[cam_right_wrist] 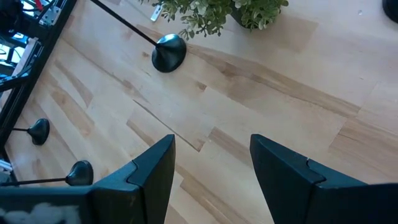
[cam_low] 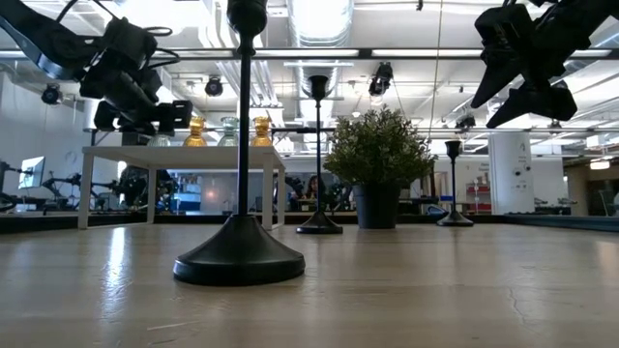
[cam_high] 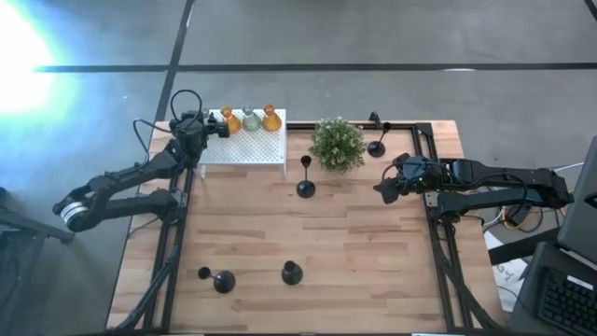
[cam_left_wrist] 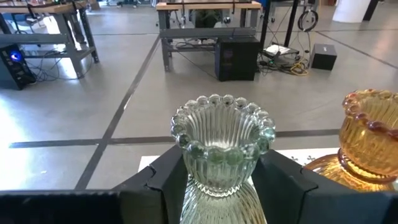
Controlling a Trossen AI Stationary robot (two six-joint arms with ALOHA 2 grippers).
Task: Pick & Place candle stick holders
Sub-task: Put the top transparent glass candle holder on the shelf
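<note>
Grey concrete floor (cam_high: 373,33) around the wooden table (cam_high: 354,252), dark line (cam_high: 280,67) running 9 to 3 o'clock across it, second stripe heading toward 12. Strong glare (cam_high: 14,47) at 10 o'clock. Low view: open workshop hall, exposed ceiling with silver duct (cam_low: 319,14), hanging lamps, white column (cam_low: 508,179) at 3 o'clock. Left wrist view: metal-legged workbenches (cam_left_wrist: 208,25) at 12 o'clock, black boxes and cables (cam_left_wrist: 283,53) on floor
</note>
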